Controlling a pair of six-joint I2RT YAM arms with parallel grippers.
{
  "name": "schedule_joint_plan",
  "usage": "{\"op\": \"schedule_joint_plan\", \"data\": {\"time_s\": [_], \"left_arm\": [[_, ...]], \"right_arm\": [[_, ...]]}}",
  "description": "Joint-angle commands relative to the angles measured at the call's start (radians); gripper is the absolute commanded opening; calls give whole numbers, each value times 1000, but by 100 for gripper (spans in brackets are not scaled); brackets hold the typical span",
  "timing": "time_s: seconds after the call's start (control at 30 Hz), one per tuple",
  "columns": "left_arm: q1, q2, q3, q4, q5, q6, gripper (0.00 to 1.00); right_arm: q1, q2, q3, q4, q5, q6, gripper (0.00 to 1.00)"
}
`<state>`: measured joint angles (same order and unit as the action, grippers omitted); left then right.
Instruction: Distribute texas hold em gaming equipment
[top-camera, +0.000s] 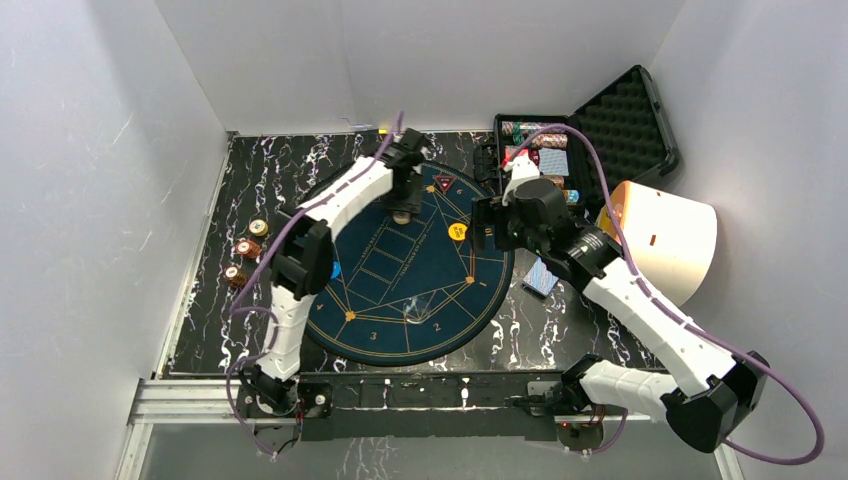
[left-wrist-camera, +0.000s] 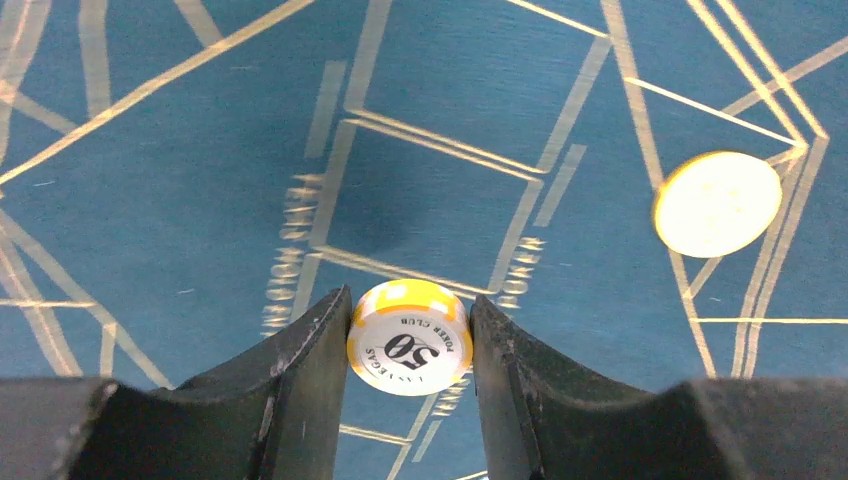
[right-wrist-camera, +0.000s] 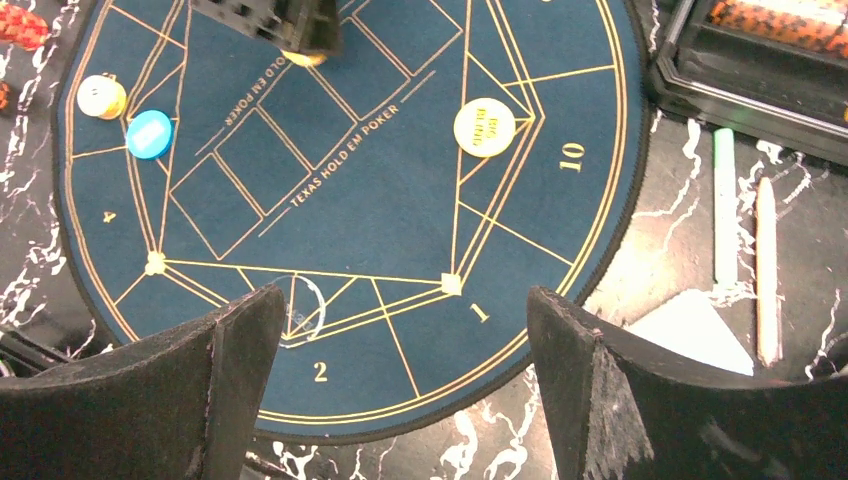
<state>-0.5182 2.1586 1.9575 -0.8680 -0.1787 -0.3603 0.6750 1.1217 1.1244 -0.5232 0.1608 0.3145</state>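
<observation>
Clamped in L claw (left-wrist-camera: 409, 298), tight betw. both pads: yellow/white "50" chip (left-wrist-camera: 410, 345), over blue mat (left-wrist-camera: 200, 200) near centre boxes. Yellow disc button (left-wrist-camera: 717, 203) lying well apart on mat. R claw (right-wrist-camera: 405, 295) spread wide, holding nothing, above mat's right edge.

Desk (top-camera: 270, 170): black marble-pattern surface with white veining, slightly glossy. Enclosure: a plain white back wall (top-camera: 430, 60), left wall (top-camera: 90, 200) and right wall (top-camera: 770, 100) rise from the desk edges and meet at the two far corners. An aluminium rail (top-camera: 190, 398) runs along the near edge. Lighting: even and diffuse, with soft shading on the walls
</observation>
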Motion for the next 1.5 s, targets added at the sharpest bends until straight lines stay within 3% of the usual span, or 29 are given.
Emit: {"op": "schedule_joint_plan", "data": {"time_s": [0.0, 0.33, 0.67, 0.9, 1.13, 1.27, 1.47], "left_arm": [[-107, 94, 137, -57, -12, -49, 20], [-276, 313, 428, -81, 54, -87, 21], [-332, 343, 442, 54, 103, -93, 21], [-335, 415, 491, 63, 130, -81, 22], [-342, 429, 485, 57, 139, -59, 34], [-342, 427, 497, 52, 143, -50, 56], [-321, 391, 579, 17, 159, -21, 62]], "right_arm": [[-7, -37, -61, -35, 70, 30, 98], [-12, -239, -93, -56, 209, 55, 98], [-15, -302, -86, -70, 219, 24, 98], [-14, -332, -84, -62, 198, 21, 98], [-15, -346, -102, -33, 187, 16, 98], [-14, -338, -111, -12, 168, 16, 98], [-14, -327, -98, 7, 150, 4, 98]]}}
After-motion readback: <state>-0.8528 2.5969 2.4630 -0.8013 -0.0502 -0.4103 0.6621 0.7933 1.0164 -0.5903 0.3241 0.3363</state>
